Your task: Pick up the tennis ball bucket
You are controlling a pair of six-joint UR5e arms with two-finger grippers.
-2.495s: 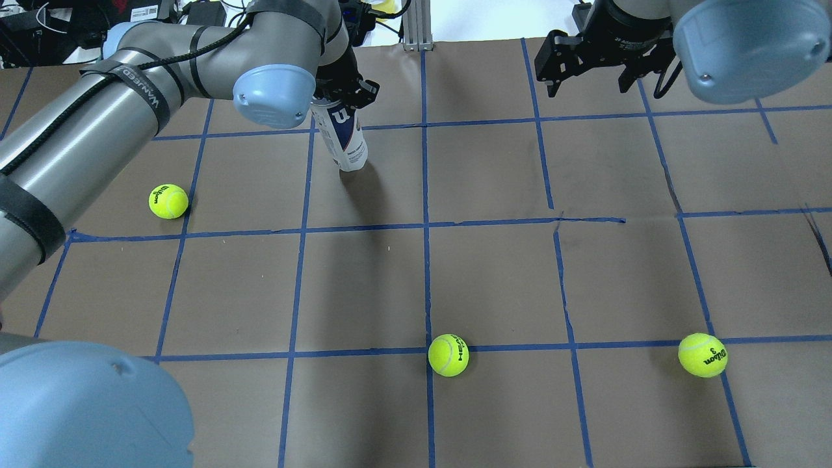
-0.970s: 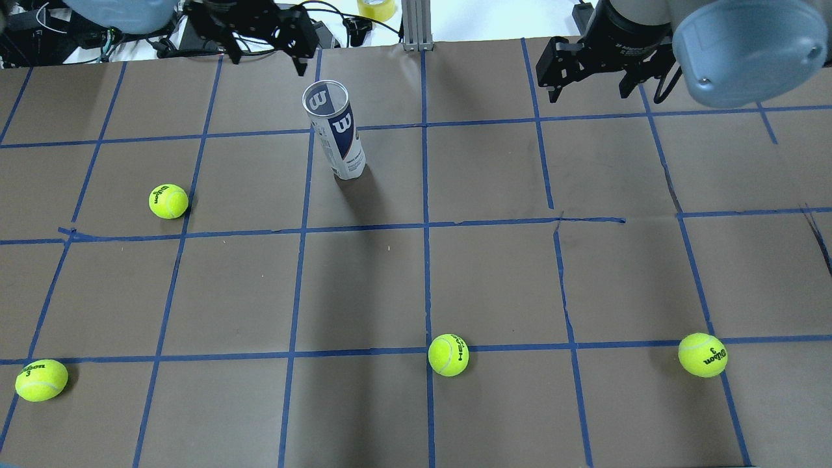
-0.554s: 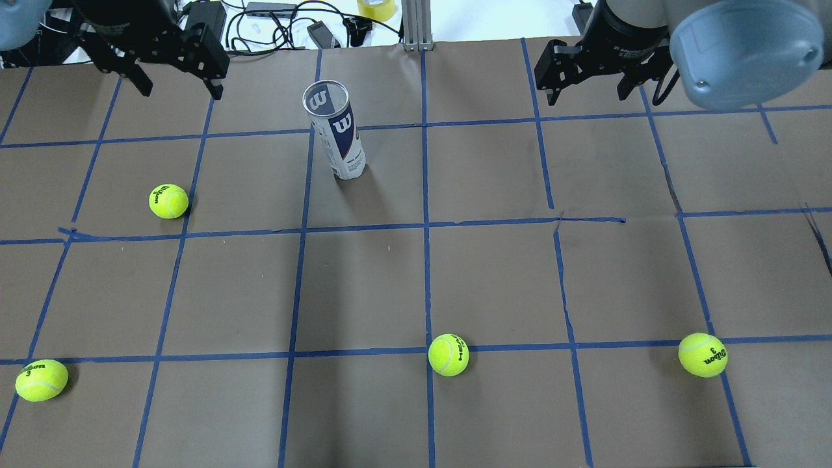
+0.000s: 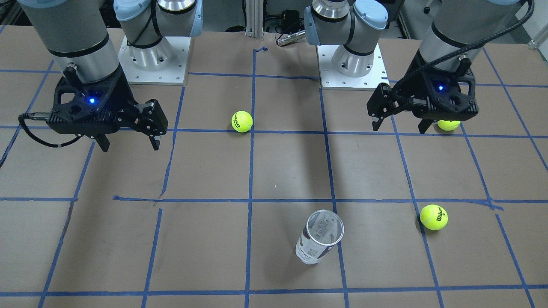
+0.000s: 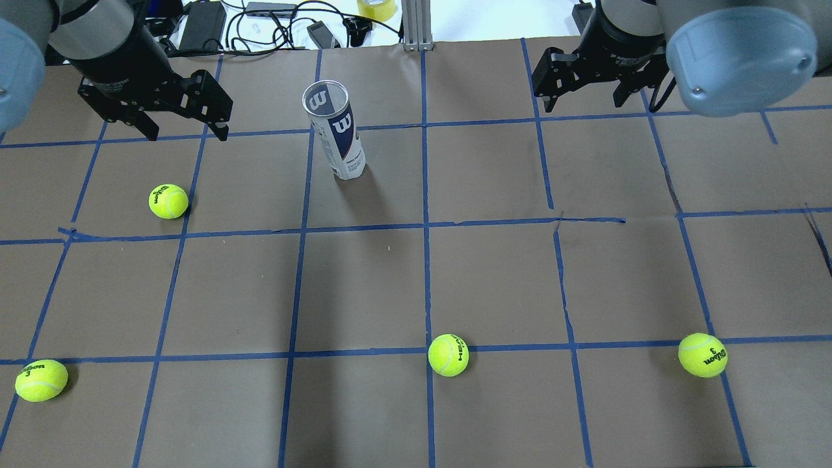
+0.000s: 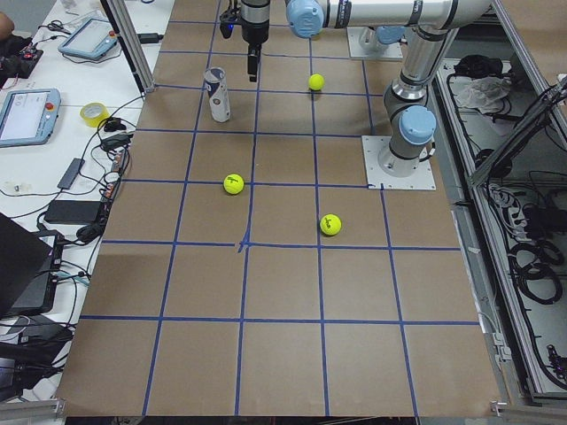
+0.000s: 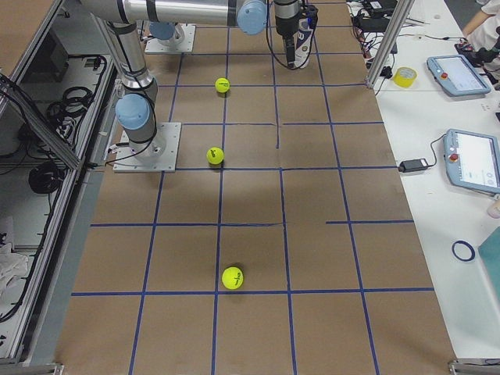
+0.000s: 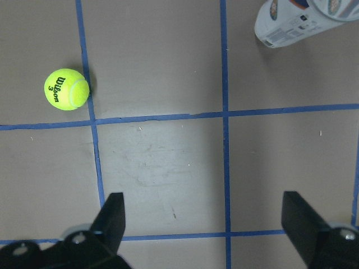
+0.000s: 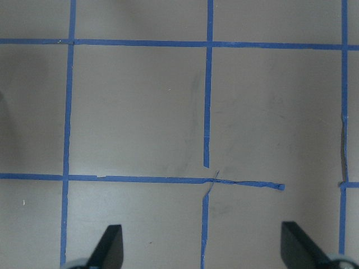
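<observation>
Trouble ahead if the grab is careless: bucket (image 5: 335,130) stands upright on the table (image 5: 494,279), tall and slim, so a glancing finger could tip it, and an off-centre squeeze could let the smooth plastic slip. Left gripper (image 5: 188,130) hovers well apart to one side, jaws wide, empty. Right gripper (image 5: 578,104) is likewise wide and empty on the other side. Ball (image 5: 168,201) lies near the left gripper and other balls (image 5: 448,355) lie well off. None sits between left gripper and bucket.

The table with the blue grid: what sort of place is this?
Most likely a robotics lab. A left arm and a right arm are bolted to the table, which bears a blue tape grid, and teach pendants lie on a bench beside it.
</observation>
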